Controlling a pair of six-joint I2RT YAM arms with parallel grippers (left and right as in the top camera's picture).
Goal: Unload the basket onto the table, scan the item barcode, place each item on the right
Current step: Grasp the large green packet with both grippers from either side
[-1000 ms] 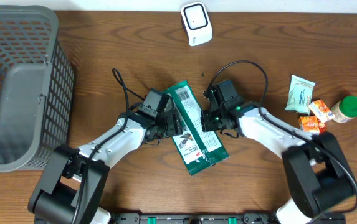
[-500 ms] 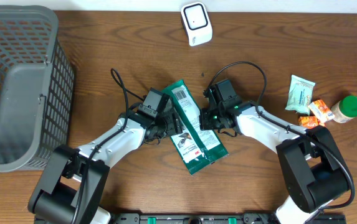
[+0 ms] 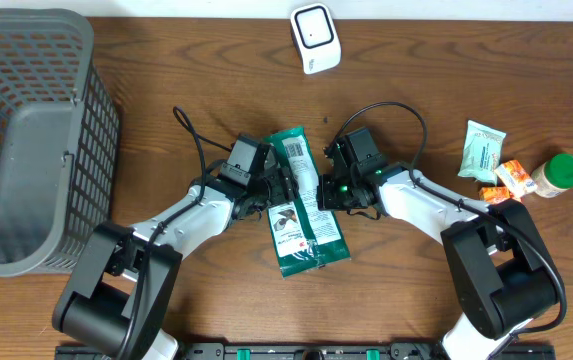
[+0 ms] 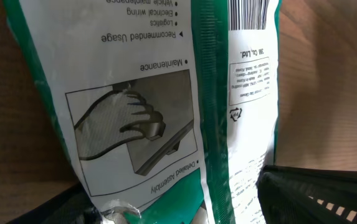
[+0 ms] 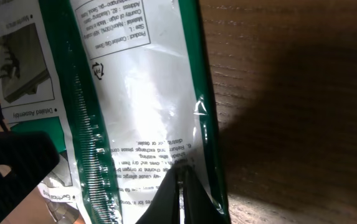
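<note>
Jaws first: the left gripper (image 3: 279,190) has its jaws standing wide apart, and in the left wrist view its two black fingers (image 4: 315,194) sit low at either side of the frame with the packet (image 3: 304,205) running up between them. Whether they press on it, I cannot tell. Over to the right gripper (image 5: 179,190): jaws pinched together near the packet's long edge, dark tips meeting on the white panel beside the crinkled seam.

Both arms reach in from the near corners of the tabletop (image 3: 166,60) and meet at its middle. The left forearm angles up and to the right, the right forearm up and to the left, with the wrists facing each other across the packet and a black cable looping above each one.

The packet lies flat between them, green and white, printed side up, its long axis running almost straight away from the robot. Its barcode (image 3: 291,152) shows on the far end, and a slice of it appears again at the top of the left wrist view.

A white scanner (image 3: 315,38) sits at the far edge, well apart from the packet.

Now the containers. A grey mesh basket (image 3: 101,110) stands at the far left, close beside the left arm. Off to the right, a bottle with a green cap (image 3: 558,175) lies beside small orange packs (image 3: 506,185) and a pale green sachet (image 3: 481,150).
</note>
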